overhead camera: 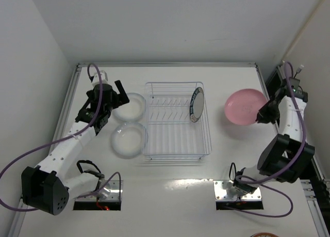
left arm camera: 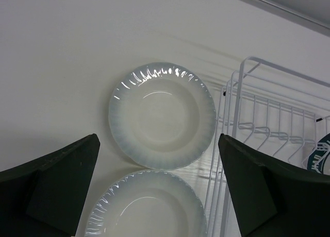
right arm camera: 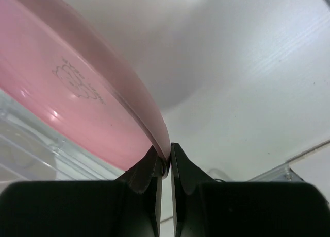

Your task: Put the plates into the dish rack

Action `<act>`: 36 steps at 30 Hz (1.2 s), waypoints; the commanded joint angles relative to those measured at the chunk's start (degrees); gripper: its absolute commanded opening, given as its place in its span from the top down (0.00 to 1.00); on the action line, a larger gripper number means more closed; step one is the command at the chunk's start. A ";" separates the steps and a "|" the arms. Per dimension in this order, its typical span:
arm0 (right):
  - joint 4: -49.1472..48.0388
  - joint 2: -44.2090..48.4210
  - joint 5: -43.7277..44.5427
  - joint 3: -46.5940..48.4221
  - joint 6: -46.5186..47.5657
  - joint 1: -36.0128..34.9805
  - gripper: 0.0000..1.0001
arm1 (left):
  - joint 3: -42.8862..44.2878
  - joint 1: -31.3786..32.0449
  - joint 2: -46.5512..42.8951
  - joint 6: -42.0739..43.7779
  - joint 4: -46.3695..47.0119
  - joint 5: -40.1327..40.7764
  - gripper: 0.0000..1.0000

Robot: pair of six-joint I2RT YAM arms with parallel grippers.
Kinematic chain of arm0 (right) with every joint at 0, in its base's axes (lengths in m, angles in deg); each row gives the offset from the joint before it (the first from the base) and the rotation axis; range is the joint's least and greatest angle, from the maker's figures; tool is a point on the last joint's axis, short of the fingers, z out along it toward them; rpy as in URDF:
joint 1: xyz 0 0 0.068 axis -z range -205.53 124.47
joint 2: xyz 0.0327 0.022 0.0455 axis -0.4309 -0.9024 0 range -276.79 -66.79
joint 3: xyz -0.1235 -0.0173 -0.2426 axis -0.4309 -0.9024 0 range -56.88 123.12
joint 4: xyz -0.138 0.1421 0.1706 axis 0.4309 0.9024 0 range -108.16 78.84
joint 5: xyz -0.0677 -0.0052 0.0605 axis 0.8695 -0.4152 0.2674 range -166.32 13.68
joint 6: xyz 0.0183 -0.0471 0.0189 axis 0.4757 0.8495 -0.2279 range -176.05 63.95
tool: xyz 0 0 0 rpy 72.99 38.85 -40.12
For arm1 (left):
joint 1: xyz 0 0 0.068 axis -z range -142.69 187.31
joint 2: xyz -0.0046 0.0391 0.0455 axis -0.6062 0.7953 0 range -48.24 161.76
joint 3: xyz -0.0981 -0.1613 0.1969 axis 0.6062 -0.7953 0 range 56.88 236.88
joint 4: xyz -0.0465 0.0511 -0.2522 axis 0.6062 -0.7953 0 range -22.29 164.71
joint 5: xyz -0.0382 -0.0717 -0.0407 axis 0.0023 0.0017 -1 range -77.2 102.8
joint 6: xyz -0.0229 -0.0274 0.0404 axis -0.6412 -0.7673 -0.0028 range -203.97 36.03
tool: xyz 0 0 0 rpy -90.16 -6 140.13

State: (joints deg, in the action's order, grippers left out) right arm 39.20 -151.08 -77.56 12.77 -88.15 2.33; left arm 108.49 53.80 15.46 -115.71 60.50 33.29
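The dish rack stands mid-table; the patterned-rim plate stands upright in its right slots. Two translucent whitish plates lie flat left of the rack, the far one and the near one. My left gripper is open and hovers above the far plate; the near plate shows between its fingers. My right gripper is shut on the rim of the pink plate and holds it lifted right of the rack; the rim sits pinched between its fingers.
The table's raised edge rail runs along the back, close behind the far plate and rack. The rack's left wall stands just right of the left gripper's right finger. Metal base plates lie at the near edge.
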 commanded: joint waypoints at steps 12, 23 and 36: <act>13.81 -2.97 18.86 36.58 -4.29 -28.24 1.00 | 4.37 0.56 1.34 -1.91 0.33 -0.11 0.00; 23.32 -17.05 24.79 52.98 -1.31 -44.72 1.00 | 2.79 0.56 -1.03 -3.67 -5.11 7.54 0.00; 21.91 -18.10 23.47 50.77 -6.11 -48.51 1.00 | 0.33 1.70 -3.85 -4.20 -5.65 7.55 0.00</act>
State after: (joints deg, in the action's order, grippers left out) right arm 60.07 -169.94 -53.64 62.93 -90.18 -46.06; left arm 109.08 54.83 13.23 -119.21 54.35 39.83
